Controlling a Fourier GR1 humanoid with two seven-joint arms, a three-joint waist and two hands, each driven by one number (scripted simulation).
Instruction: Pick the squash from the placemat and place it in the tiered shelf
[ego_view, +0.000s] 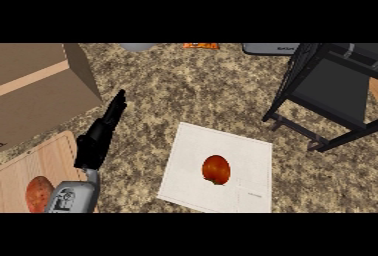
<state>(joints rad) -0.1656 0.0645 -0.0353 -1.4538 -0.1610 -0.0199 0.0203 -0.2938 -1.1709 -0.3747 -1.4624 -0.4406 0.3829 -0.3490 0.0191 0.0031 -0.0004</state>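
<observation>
Here the left hand (100, 135) rests with fingers straight and together, holding nothing; the right hand is out of view. To its right, well apart, the squash (215, 169) lies on the white placemat (193, 150), untouched. Farther right and beyond stands the tiered shelf (325, 90), likely awaiting the squash.

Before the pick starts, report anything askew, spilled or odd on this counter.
Nothing spilled or damaged. The placemat lies slightly rotated against the counter's edges, the squash sitting on it. The left hand rests open, fingers straight.
</observation>
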